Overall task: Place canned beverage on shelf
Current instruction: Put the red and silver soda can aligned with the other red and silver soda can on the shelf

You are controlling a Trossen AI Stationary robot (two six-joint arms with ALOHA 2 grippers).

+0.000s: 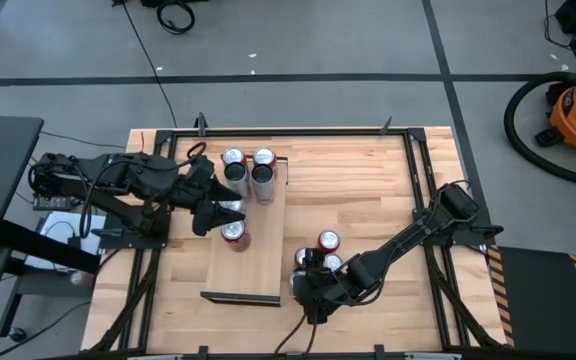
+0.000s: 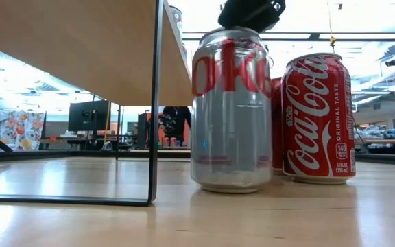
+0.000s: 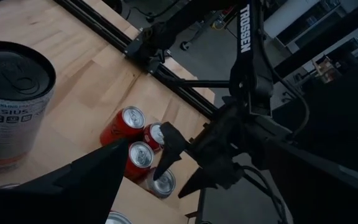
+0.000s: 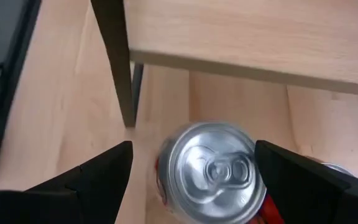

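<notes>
One silver can (image 4: 210,171) sits between the right gripper's (image 4: 194,171) wide-open jaws, ungripped.

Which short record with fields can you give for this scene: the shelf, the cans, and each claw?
shelf: pale board on the table, six cans standing on it
cans beside shelf: four, one silver can, three red cans
right claw: open, hanging above the silver can, fingers on both sides
left claw: open, over the shelf beside a red-topped can
</notes>
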